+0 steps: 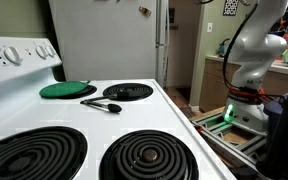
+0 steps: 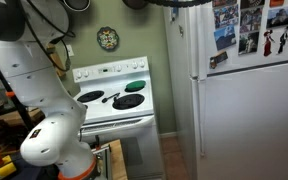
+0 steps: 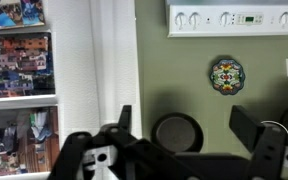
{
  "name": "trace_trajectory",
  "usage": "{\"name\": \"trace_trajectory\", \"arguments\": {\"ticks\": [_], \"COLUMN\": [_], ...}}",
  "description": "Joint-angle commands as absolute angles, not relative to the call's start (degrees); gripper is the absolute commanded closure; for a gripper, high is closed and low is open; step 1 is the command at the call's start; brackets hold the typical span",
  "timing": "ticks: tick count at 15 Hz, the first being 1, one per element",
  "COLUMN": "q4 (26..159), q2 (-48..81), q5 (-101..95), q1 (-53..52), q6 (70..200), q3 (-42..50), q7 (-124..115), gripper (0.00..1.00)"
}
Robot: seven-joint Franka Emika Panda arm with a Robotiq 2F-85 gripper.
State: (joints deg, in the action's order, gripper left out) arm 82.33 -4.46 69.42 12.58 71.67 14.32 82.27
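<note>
**Jaws wide, nothing held, a dark pan ahead**

My gripper stands with its jaws spread fully apart, and nothing sits between them. In the wrist view, a dark round pan shows against the green wall straight ahead of my fingers. It is framed in the gap but well beyond the tips, and I am not touching it. On the same wall, farther from my fingertips, hangs a patterned wall plate. Past that is the white control panel of the stove. A fridge covered in photos lies off to the side of the finger I marked.

In both exterior views my arm stands apart from the stove. Well away from my gripper, a green lid lies on a back burner. A pair of black-tipped tongs lies just beside the lid on the white top.
</note>
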Motion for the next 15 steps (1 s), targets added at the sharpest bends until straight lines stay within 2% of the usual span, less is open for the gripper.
{"name": "trace_trajectory", "arguments": {"ticks": [1,8,15], "q4": [86.80,88.55,85.77], "q2": [-6.60,-6.79,-4.81], "q5": [71.60,74.95,73.11], "q1": [11.83,11.40,13.43], "q6": [75.99,78.67,72.78], "q3": [13.42,13.02,15.65], "q7": [83.03,84.39,84.47], "gripper": [0.00,0.00,0.00]}}
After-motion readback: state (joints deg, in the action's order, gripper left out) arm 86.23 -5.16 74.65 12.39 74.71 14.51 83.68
